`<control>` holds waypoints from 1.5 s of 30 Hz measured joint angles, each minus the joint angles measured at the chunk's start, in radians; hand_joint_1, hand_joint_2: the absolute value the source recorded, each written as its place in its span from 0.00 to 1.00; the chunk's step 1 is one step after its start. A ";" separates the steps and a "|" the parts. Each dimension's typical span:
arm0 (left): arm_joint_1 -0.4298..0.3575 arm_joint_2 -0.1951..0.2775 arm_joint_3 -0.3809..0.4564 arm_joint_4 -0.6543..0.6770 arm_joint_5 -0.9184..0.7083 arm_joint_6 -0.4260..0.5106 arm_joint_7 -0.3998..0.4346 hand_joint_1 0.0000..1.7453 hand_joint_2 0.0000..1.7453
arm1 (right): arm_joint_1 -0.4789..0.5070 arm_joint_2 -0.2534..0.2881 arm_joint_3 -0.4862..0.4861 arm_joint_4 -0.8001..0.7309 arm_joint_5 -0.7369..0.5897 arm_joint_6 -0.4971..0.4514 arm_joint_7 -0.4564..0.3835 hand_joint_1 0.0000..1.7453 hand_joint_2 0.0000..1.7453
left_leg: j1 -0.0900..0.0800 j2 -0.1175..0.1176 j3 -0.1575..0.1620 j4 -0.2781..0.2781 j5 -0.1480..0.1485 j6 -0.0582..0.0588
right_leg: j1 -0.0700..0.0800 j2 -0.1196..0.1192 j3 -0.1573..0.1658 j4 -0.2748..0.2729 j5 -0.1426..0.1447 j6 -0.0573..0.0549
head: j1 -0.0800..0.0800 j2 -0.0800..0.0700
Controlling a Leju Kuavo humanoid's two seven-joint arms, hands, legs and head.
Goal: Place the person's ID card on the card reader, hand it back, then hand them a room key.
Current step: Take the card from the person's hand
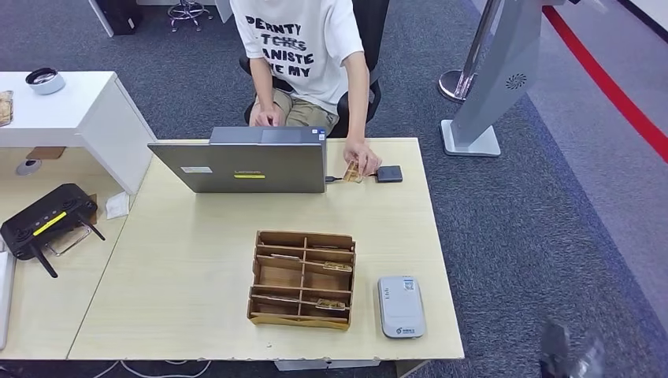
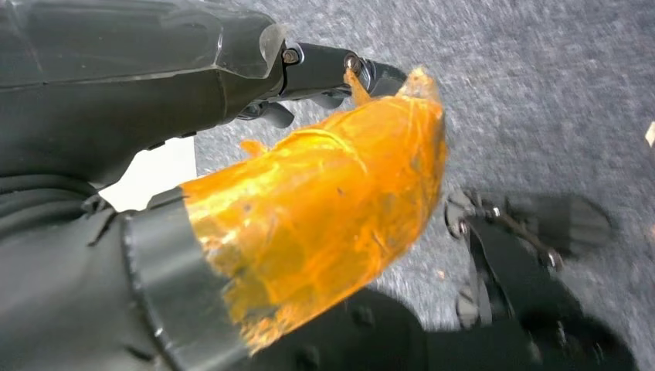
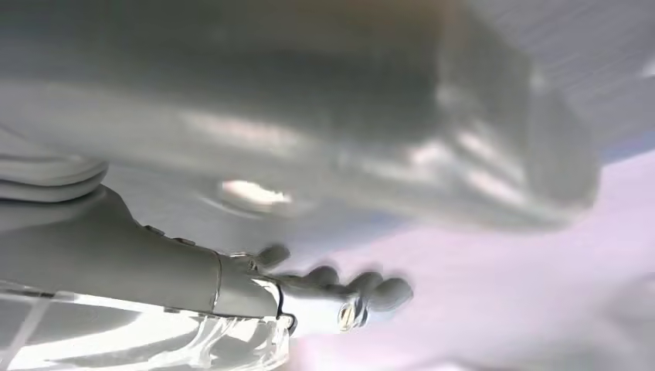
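While the person's hand [image 1: 359,161] lays the ID card [image 1: 351,171] within your reach, your right hand [image 1: 569,356] hangs blurred; the left hand [image 2: 324,201] is open and empty.

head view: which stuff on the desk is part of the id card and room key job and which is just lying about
Belongs to the job:
card reader
wooden organiser holding cards
card under the person's hand

Just lying about:
laptop
small black box
black remote controller
bowl on the white side table
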 joint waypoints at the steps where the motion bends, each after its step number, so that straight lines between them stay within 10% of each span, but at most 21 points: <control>1: -0.001 -0.001 0.000 0.000 0.000 -0.001 -0.001 0.00 0.00 | 0.014 0.044 -0.043 -0.120 0.203 -0.001 0.013 0.00 0.00 | -0.001 -0.005 0.001 0.000 0.002 0.001 | -0.001 -0.004 -0.001 0.000 -0.001 0.001 | -0.002 0.000; 5: 0.006 -0.004 -0.005 0.003 0.000 -0.004 -0.001 0.00 0.00 | 0.080 0.161 -0.081 -0.566 0.616 -0.008 0.006 0.00 0.00 | 0.000 -0.016 0.003 0.000 0.007 -0.001 | 0.000 -0.015 -0.002 0.002 -0.002 -0.001 | -0.002 0.000; 15: 0.003 -0.004 -0.028 0.007 0.005 -0.010 0.008 0.00 0.00 | 0.219 0.282 0.049 -1.169 0.321 -0.007 -0.126 0.00 0.00 | 0.000 -0.010 0.003 -0.001 0.005 -0.003 | -0.001 -0.009 -0.003 0.002 -0.002 -0.002 | -0.002 0.000; 19: 0.002 -0.003 -0.039 0.008 0.008 -0.012 0.014 0.00 0.00 | 0.253 0.286 0.151 -1.289 0.347 -0.007 -0.168 0.00 1.00 | -0.001 -0.009 0.004 -0.001 0.005 -0.002 | -0.001 -0.008 -0.003 0.002 -0.001 -0.001 | -0.003 0.000; 32: 0.001 -0.004 -0.049 0.008 0.015 -0.018 0.020 0.00 0.00 | 0.295 0.286 0.342 -1.414 0.407 -0.007 -0.222 0.00 1.00 | -0.001 -0.008 0.004 -0.001 0.005 -0.002 | -0.001 -0.007 -0.003 0.002 -0.001 -0.001 | -0.003 0.000; 45: -0.004 0.003 -0.081 0.008 0.010 -0.039 0.021 0.00 0.00 | 0.195 0.196 0.520 -1.336 0.709 -0.006 -0.094 0.00 1.00 | -0.001 -0.008 0.004 -0.001 0.005 -0.002 | -0.001 -0.006 -0.002 0.002 -0.001 -0.001 | -0.003 0.000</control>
